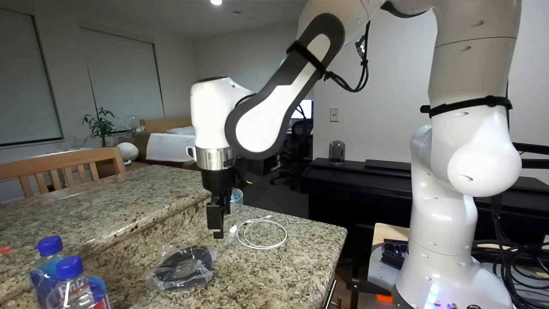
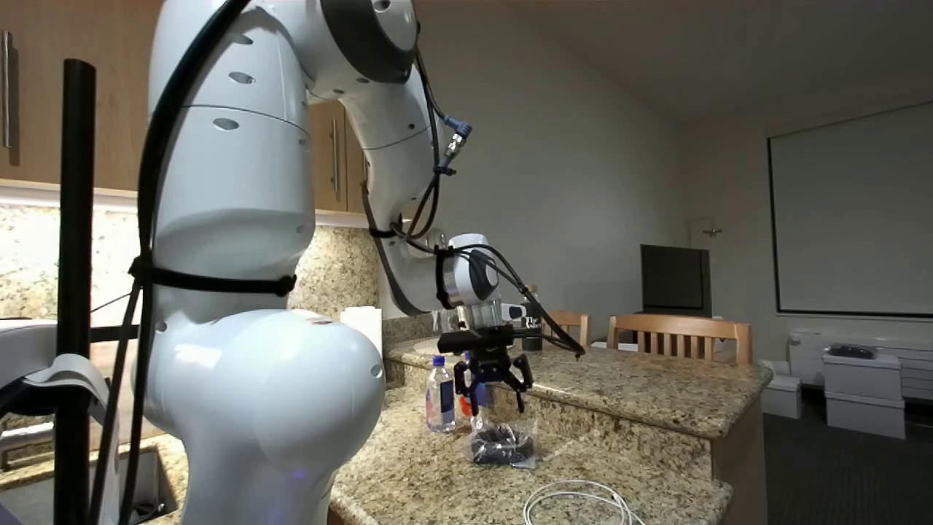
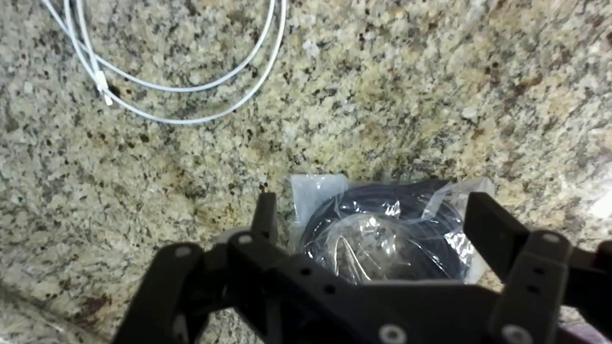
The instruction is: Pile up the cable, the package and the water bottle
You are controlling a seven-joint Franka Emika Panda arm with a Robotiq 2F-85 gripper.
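Flat grey, dark-edged window shades (image 1: 123, 73) hang on the plain pale walls (image 1: 384, 109); a small round white ceiling light (image 1: 216, 2) glows. Light-wood wall cabinets (image 2: 118, 109) bear straight metal handles (image 2: 7, 87). Slatted light-wood chairs (image 2: 678, 325) stand behind the raised speckled granite counter (image 2: 627, 383), with dark grey floor (image 2: 831, 467) below.

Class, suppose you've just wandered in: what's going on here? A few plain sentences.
A robot arm holds its open gripper in the air over a granite counter, grasping nothing. In the wrist view the package, a clear bag with a black coil inside, shows framed by the gripper. The white cable lies in loose loops, and two blue-capped water bottles stand upright. The cable, the package and the bottles sit apart, so no pile has been made yet.
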